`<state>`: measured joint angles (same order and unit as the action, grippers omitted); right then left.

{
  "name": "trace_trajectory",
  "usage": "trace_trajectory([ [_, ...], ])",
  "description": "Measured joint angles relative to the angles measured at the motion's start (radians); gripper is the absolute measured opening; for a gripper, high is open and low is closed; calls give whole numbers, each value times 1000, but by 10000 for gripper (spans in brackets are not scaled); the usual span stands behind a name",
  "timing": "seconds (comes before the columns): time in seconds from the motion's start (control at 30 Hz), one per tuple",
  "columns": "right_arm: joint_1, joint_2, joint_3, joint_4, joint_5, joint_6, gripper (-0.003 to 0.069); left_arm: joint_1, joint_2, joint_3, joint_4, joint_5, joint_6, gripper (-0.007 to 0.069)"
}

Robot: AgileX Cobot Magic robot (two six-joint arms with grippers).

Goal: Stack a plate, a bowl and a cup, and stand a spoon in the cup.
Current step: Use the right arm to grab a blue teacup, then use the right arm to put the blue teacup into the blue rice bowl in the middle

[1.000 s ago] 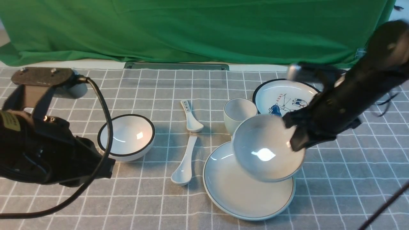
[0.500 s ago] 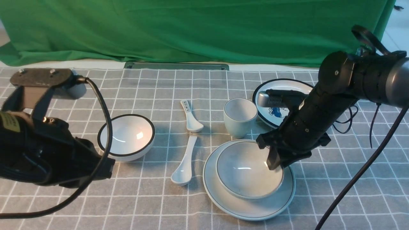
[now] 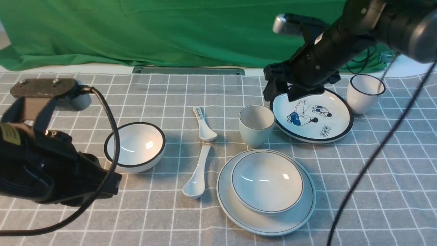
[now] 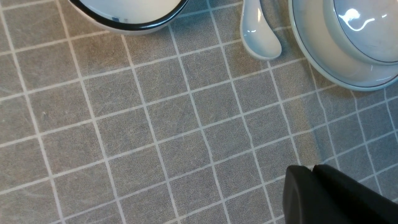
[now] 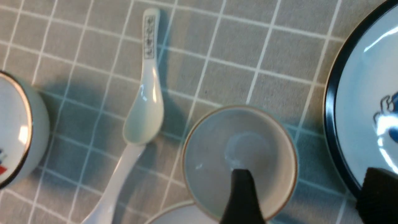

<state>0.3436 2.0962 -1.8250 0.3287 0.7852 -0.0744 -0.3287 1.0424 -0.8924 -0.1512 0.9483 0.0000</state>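
Note:
The bowl [image 3: 267, 181] sits upright inside the plate [image 3: 225, 191] at the front centre-right. Behind them the pale cup [image 3: 256, 124] stands on the cloth, and the long plain spoon [image 3: 198, 174] lies to the plate's left. My right gripper [image 3: 280, 93] hangs open and empty, high above the cartoon plate's near-left rim. In the right wrist view its fingers [image 5: 242, 196] straddle the cup's [image 5: 217, 155] rim from above, well apart from it. My left gripper [image 4: 312, 169] is shut and empty, high over bare cloth at the front left.
A black-rimmed bowl [image 3: 135, 147] stands left of centre. A short marked spoon [image 3: 203, 124] lies behind the long one. The cartoon plate [image 3: 312, 114] and a black-rimmed cup [image 3: 364, 93] stand back right. The green curtain [image 3: 205, 30] closes off the back.
My right gripper set the bowl down in the plate, opened, then rose and drew back toward the cartoon plate. The left arm has hardly moved.

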Motion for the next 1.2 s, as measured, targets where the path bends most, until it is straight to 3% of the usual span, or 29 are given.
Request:
trace_trajectory([
  [0.2, 10, 99, -41, -3, 33, 10, 479, 0, 0, 0, 0, 6, 0, 17],
  [0.27, 20, 119, -44, -3, 34, 2, 365, 0, 0, 0, 0, 6, -9, 17],
  [0.3, 23, 119, -45, -5, 37, -2, 262, 0, 0, 0, 0, 7, -11, 17],
  [0.33, 23, 119, -45, -5, 39, -5, 244, 0, 0, 0, 0, 7, -11, 17],
  [0.4, 23, 106, -58, -10, 55, -25, 96, 0, 0, 0, 0, 8, -15, 17],
  [0.7, 39, -167, -30, -73, 235, -52, 87, 0, 0, 0, 0, -44, -25, 17],
  [0.9, 102, -272, 335, -105, 120, -47, 87, 0, 0, 0, 0, -62, -25, 17],
  [1.2, 123, -201, 393, -107, 57, -47, 111, 0, 0, 0, 4, -63, -26, 17],
])
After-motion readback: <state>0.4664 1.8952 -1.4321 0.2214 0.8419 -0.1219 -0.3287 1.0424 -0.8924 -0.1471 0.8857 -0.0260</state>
